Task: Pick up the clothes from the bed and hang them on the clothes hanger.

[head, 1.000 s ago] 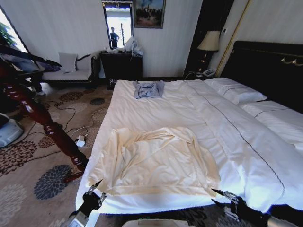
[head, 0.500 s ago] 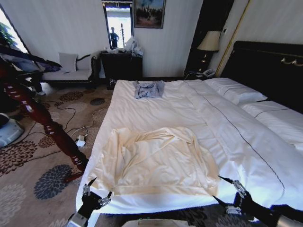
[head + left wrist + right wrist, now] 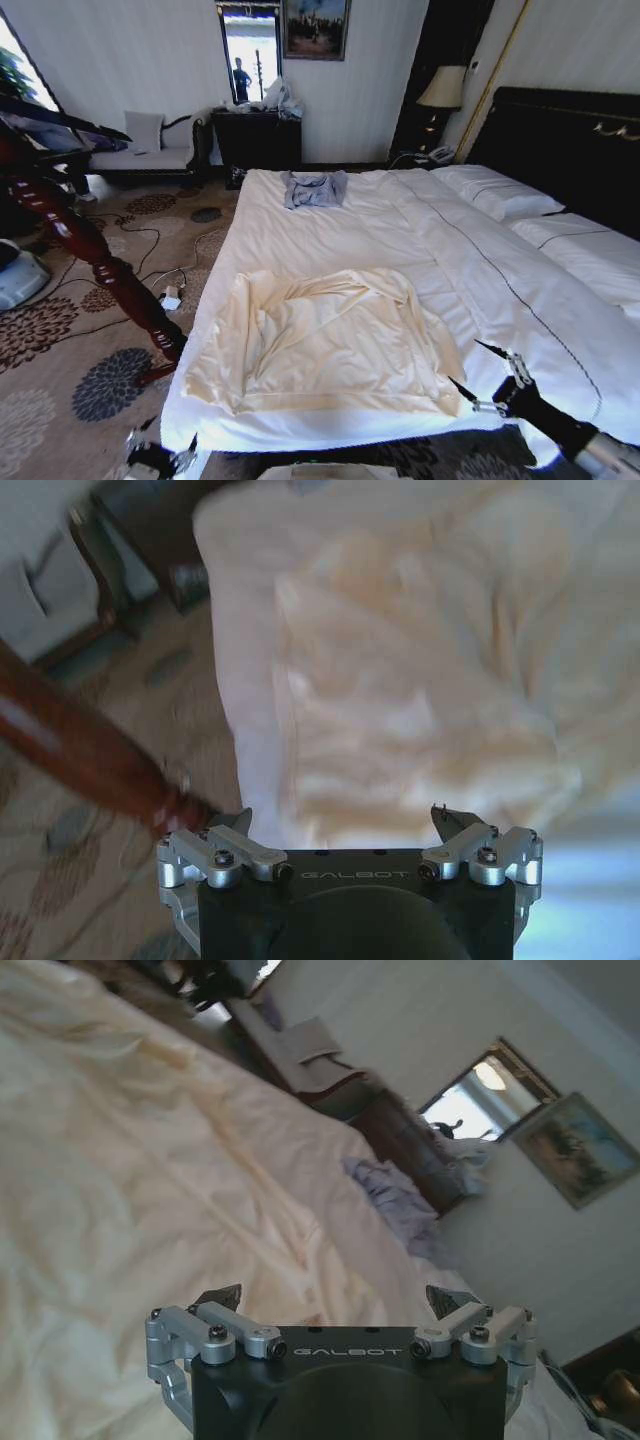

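The clothes (image 3: pixel 325 345), a pale cream-yellow garment, lie spread flat on the near part of the white bed (image 3: pixel 400 240). My right gripper (image 3: pixel 463 361) is open over the bed, just beside the garment's near right corner. My left gripper (image 3: pixel 158 456) is open and low, off the bed's near left corner above the carpet. The left wrist view shows its open gripper (image 3: pixel 345 820) facing the cream fabric (image 3: pixel 420 680). In the right wrist view the open gripper (image 3: pixel 335 1300) hovers over the cream cloth (image 3: pixel 120 1160). The clothes hanger's thin black bar (image 3: pixel 70 120) is at the far left.
A thick reddish-brown post (image 3: pixel 90 255) (image 3: pixel 90 760) leans beside the bed's left side, also close to the left gripper. A small blue-grey garment (image 3: pixel 314 188) lies at the bed's far end. Cables and a power strip (image 3: pixel 170 297) lie on the patterned carpet. Pillows (image 3: pixel 500 195) are at right.
My left gripper has moved leftward, away from the garment's near left corner. My right gripper has risen and moved rightward, away from the garment's near right corner.
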{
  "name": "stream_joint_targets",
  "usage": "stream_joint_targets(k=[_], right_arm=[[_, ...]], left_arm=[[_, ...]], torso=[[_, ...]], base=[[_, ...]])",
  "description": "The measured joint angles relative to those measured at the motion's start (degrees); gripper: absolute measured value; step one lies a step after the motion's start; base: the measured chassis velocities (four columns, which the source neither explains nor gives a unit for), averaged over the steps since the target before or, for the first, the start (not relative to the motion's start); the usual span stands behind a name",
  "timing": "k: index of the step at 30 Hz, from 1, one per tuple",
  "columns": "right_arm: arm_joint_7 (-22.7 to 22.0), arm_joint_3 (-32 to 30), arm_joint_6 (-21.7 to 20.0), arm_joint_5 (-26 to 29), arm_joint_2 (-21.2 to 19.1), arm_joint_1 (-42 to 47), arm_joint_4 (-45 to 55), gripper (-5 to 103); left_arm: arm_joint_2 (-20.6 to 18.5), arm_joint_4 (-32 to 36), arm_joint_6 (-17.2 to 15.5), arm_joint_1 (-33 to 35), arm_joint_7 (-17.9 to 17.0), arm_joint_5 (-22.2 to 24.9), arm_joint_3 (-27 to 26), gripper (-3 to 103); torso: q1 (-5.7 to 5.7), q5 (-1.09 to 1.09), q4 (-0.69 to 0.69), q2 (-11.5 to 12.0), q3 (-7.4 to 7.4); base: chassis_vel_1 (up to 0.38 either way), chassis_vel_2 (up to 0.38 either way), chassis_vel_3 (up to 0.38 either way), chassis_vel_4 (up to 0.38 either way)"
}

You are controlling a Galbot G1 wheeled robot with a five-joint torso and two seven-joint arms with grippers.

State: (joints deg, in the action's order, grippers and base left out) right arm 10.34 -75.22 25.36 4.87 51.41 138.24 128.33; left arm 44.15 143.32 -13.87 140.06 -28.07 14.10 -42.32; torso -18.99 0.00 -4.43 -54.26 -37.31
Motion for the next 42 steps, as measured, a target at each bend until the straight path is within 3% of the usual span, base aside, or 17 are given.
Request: stream_joint_targets(k=[3, 4, 7, 8, 9, 11, 17, 20, 22, 28, 32, 36, 37, 38, 41, 42], right_arm=[[-2.9, 2.1, -5.5, 6.9, 1.0, -2.6, 2.9, 100], [-2.9, 2.1, -5.5, 6.9, 1.0, -2.6, 2.9, 100], [-6.5, 5.9, -11.5, 15.2, 2.5, -6.9, 5.5, 100], [-6.5, 5.9, -11.5, 15.2, 2.5, -6.9, 5.5, 100], [-8.7, 8.5, -15.4, 20.0, 3.7, -10.3, 7.2, 100], [-11.4, 12.8, -19.7, 23.7, 5.4, -15.5, 9.0, 100], [-13.4, 20.0, -25.5, 25.7, 8.3, -25.7, 9.6, 100], [-13.5, 20.7, -26.4, 26.6, 8.5, -26.8, 9.5, 100], [-13.5, 21.1, -27.4, 28.6, 8.7, -27.8, 9.4, 100], [-13.3, 21.6, -27.6, 28.3, 10.0, -30.2, 7.7, 100], [-13.1, 22.1, -27.6, 27.1, 10.9, -30.5, 7.5, 100], [-12.9, 22.7, -27.3, 25.6, 12.7, -30.4, 7.3, 100], [-12.9, 22.9, -27.2, 25.0, 13.3, -30.4, 7.1, 100], [-12.9, 22.9, -27.2, 25.0, 13.3, -30.4, 7.1, 100], [-12.9, 23.8, -26.6, 23.7, 14.9, -30.5, 6.6, 100], [-12.9, 23.8, -26.6, 23.7, 14.9, -30.5, 6.6, 100]], left_arm=[[3.0, 0.0, 3.5, -6.0, 1.2, 0.9, 1.4, 100], [3.0, 0.0, 3.5, -6.0, 1.2, 0.9, 1.4, 100], [7.2, 0.0, 5.3, -14.8, 2.0, 3.8, 2.8, 100], [7.2, 0.0, 5.3, -14.8, 2.0, 3.8, 2.8, 100], [9.6, 0.0, 5.9, -20.4, 2.7, 5.2, 3.3, 100], [12.0, 0.0, 6.8, -26.5, 5.1, 5.7, 3.4, 100], [15.4, -2.1, 8.7, -33.5, 9.4, 3.6, 6.5, 100], [16.0, -3.3, 9.8, -33.8, 10.1, 2.1, 7.1, 100], [16.9, -4.9, 12.8, -32.8, 11.3, -0.7, 7.2, 100], [20.1, -5.7, 16.6, -31.6, 12.1, -3.9, 7.4, 100], [20.9, -5.4, 16.9, -30.9, 12.1, -4.5, 7.1, 100], [20.2, -2.9, 15.7, -29.2, 11.7, -4.6, 3.6, 100], [19.4, -1.2, 13.7, -28.3, 11.2, -4.6, 1.3, 100], [19.4, -1.2, 13.7, -28.3, 11.2, -4.6, 1.3, 100], [16.3, -0.1, 6.8, -25.3, 9.4, -3.2, -6.0, 100], [16.3, -0.1, 6.8, -25.3, 9.4, -3.2, -6.0, 100]], torso=[[0.0, -0.02, 0.01, 0.0, 0.0], [0.0, -0.02, 0.01, 0.0, 0.0], [0.0, -0.02, 0.02, 0.0, 0.0], [0.0, -0.02, 0.02, 0.0, 0.0], [0.0, -0.03, 0.01, 0.0, 0.0], [0.0, -0.01, 0.0, 0.0, -0.01], [0.0, 0.0, 0.0, 0.0, 0.0], [0.0, 0.0, 0.01, 0.0, -0.01], [0.0, -0.02, 0.0, 0.0, -0.01], [0.0, 0.0, 0.01, 0.0, 0.0], [0.0, -0.01, 0.01, 0.0, 0.0], [0.0, -0.02, 0.01, 0.0, 0.0], [0.0, -0.01, 0.0, 0.0, 0.0], [0.0, -0.01, 0.0, 0.0, 0.0], [0.0, -0.01, 0.0, 0.0, 0.0], [0.0, -0.01, 0.0, 0.0, 0.0]], base=[[0.0, 0.0, 0.0, 0.0], [0.0, 0.0, 0.0, 0.0], [0.0, 0.0, 0.0, 0.0], [0.0, 0.0, 0.0, 0.0], [0.0, 0.0, 0.0, 0.0], [0.0, 0.0, 0.0, 0.0], [0.0, 0.0, 0.0, 0.0], [0.0, 0.0, 0.0, 0.0], [0.0, 0.0, 0.0, 0.0], [0.0, 0.0, 0.0, 0.0], [0.0, 0.0, 0.0, 0.0], [0.0, 0.0, 0.0, 0.0], [0.0, 0.0, 0.0, 0.0], [0.0, 0.0, 0.0, 0.0], [0.0, 0.0, 0.0, 0.0], [0.0, 0.0, 0.0, 0.0]])
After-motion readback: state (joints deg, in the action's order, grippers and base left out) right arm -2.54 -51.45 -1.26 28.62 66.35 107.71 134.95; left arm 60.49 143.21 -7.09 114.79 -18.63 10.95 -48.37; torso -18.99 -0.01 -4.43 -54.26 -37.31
